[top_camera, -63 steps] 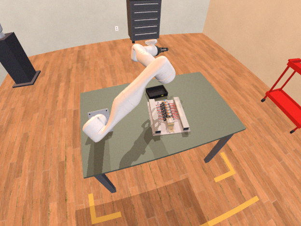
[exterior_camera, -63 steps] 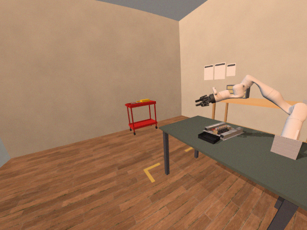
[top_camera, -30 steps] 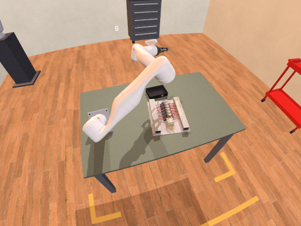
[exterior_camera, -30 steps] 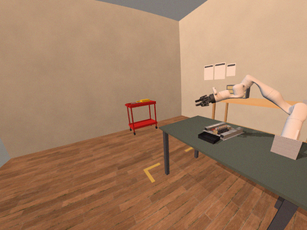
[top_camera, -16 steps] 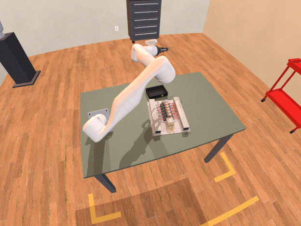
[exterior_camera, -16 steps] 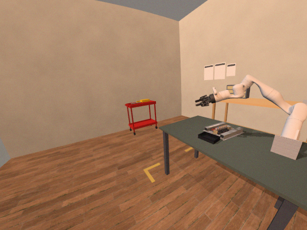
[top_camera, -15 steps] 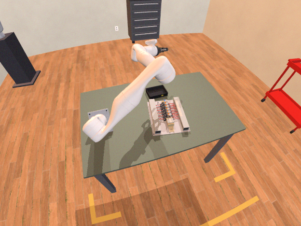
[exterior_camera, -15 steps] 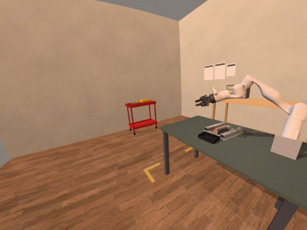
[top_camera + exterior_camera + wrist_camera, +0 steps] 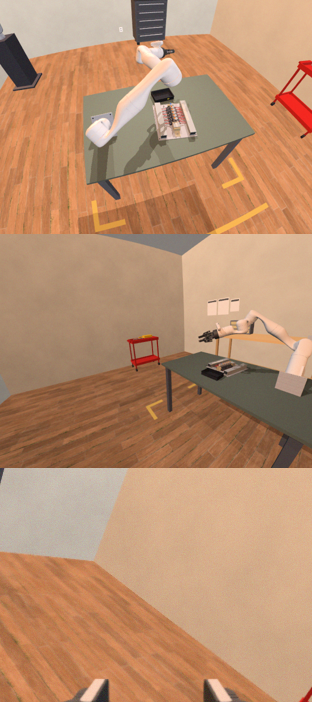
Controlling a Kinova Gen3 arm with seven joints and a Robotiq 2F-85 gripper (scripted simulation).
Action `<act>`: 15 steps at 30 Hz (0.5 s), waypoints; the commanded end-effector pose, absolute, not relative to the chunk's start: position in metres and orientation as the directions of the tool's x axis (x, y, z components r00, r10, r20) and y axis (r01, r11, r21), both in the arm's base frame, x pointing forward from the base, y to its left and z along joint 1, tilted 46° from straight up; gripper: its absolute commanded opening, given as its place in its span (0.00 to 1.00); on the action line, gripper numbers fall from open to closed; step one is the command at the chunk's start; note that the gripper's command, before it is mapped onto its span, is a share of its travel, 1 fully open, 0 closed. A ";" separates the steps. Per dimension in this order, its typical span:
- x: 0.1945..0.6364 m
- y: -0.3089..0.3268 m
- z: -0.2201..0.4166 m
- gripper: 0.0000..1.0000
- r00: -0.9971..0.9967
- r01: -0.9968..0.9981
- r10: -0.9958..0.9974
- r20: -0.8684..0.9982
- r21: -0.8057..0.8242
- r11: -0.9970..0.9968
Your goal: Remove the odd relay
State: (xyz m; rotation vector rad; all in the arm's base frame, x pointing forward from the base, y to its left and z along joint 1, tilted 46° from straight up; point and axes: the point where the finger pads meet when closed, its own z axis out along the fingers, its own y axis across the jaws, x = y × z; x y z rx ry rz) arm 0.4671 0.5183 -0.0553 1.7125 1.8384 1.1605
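Observation:
The relay panel point(image 9: 191, 123) point(image 9: 235, 370) lies flat on the green table point(image 9: 216, 110) point(image 9: 254, 395), with a row of relays down its middle. Most buttons look orange. The relay at the far end point(image 9: 171, 103), nearest the tray, shows a small blue button. The black parts tray point(image 9: 162, 100) point(image 9: 211, 374) stands just behind the panel and looks empty. My gripper point(image 9: 172, 51) point(image 9: 201, 337) point(image 9: 156, 692) is open and empty. It hangs high in the air beyond the table's far edge, pointing away from the panel. The wrist view shows only floor and wall.
The arm's base point(image 9: 100, 120) is mounted at the table's left side, and the arm arches over the tray. A red cart point(image 9: 294, 100) point(image 9: 144, 349) stands off to the right, a dark drawer cabinet point(image 9: 149, 20) at the back wall, and a black pedestal point(image 9: 15, 62) at the left.

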 end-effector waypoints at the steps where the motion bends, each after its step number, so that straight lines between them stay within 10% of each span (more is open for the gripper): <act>1: 0.468 0.518 -0.054 0.61 -0.192 0.639 0.947 0.257 0.765 -0.078; 15: 0.474 0.511 -0.051 0.61 -0.182 0.632 0.954 0.238 0.772 -0.072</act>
